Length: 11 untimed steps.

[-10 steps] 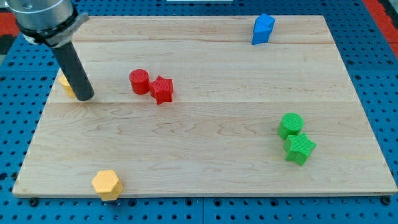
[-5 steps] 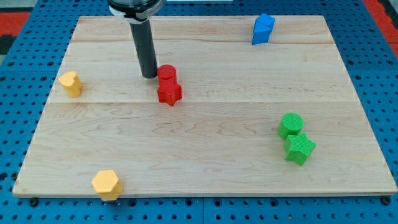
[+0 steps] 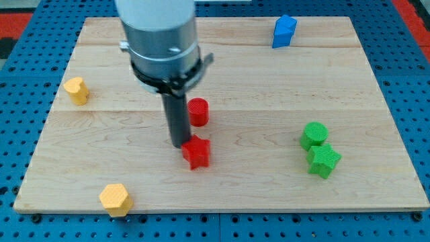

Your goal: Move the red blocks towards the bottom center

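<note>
Tool – my tip (image 3: 180, 144) – seemingly touching red star block (image 3: 197, 152); red cylinder (image 3: 197, 111) just above.

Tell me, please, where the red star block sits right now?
The red star block sits near the board's middle, below the red cylinder, with my tip touching its upper left.

a pale wooden board of joined planks (image 3: 282, 94), its grain running from the view's left to the view's right, fills most of the frame. it lies on a blue perforated metal surface (image 3: 410, 87) dotted with regular rows of small holes, which shows on the view's left, right and bottom edges. at the view's top corners, a red perforated panel (image 3: 15, 15) borders the blue. the light is even and bright, casting only soft, short shadows on the wood.
</note>
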### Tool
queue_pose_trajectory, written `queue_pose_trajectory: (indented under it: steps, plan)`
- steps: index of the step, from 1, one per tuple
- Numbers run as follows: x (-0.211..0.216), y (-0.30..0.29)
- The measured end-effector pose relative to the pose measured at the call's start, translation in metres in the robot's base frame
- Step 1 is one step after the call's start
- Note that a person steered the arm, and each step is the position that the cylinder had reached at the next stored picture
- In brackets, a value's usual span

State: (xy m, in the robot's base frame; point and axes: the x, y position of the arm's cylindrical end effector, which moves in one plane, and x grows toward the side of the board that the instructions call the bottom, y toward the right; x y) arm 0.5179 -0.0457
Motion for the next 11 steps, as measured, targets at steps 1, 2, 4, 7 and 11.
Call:
queue_pose_trajectory:
  steps: [1, 2, 4, 7, 11]
  plan:
    - [0.014, -0.008]
    - [-0.031, -0.010]
    - [-0.105, -0.018]
    - [-0.082, 0.091]
    - [-0.031, 0.018]
